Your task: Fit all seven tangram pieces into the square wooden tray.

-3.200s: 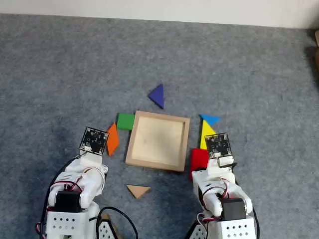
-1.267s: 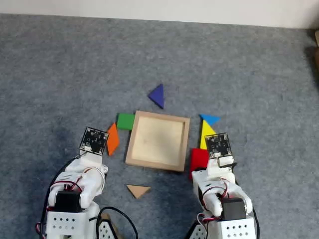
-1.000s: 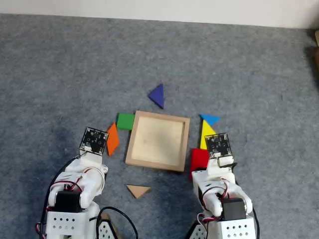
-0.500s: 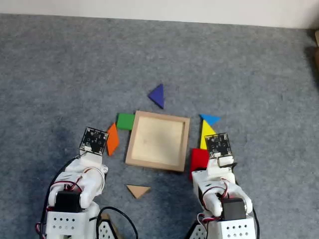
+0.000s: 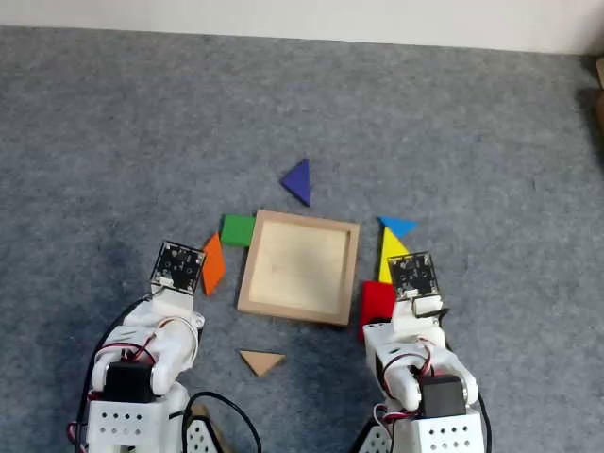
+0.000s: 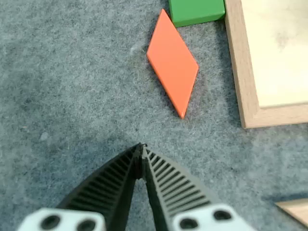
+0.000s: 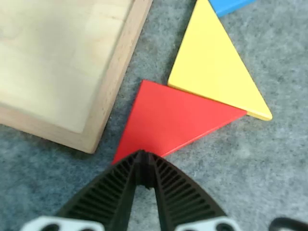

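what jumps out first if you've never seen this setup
An empty square wooden tray sits on the grey carpet, ringed by bright pieces. A red triangle and yellow triangle lie by its right side, an orange parallelogram and green piece by its left, a dark blue triangle beyond its far edge.

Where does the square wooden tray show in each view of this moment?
High view: tray in the middle of the grey carpet.
Left wrist view: the tray's corner, beside the orange piece.
Right wrist view: the tray's corner, beside the red triangle.
Shared landmark: its near rim, the lower one in the high view.
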Robot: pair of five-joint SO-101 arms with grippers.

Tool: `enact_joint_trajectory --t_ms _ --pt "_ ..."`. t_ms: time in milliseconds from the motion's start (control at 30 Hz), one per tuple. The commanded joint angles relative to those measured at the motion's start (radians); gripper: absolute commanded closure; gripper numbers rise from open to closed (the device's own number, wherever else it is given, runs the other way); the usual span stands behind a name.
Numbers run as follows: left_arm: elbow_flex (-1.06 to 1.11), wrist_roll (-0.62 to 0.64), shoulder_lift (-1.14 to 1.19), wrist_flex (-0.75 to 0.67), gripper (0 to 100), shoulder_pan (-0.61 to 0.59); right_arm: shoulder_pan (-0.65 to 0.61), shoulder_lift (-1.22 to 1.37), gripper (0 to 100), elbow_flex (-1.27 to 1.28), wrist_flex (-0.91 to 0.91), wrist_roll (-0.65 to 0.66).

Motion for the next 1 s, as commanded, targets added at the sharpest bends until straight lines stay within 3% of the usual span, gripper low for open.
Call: enact_joint_trajectory --t_ms 0,433,800,967 --pt "0.021 -0.008 -0.053 0.006 99 -0.013 0.007 -0.015 99.3 0.03 0.007 -0.008" --pt "0.021 -0.008 -0.053 0.006 99 -0.013 0.104 0.039 99.5 -0.424 0.114 -0.008" --pt "0.021 -0.008 -0.053 0.006 99 -0.013 0.102 0.71 99.5 -0.805 0.113 -0.003" --pt "0.021 -0.008 -0.053 0.006 99 -0.013 0.101 0.897 99.3 -0.892 0.113 -0.002"
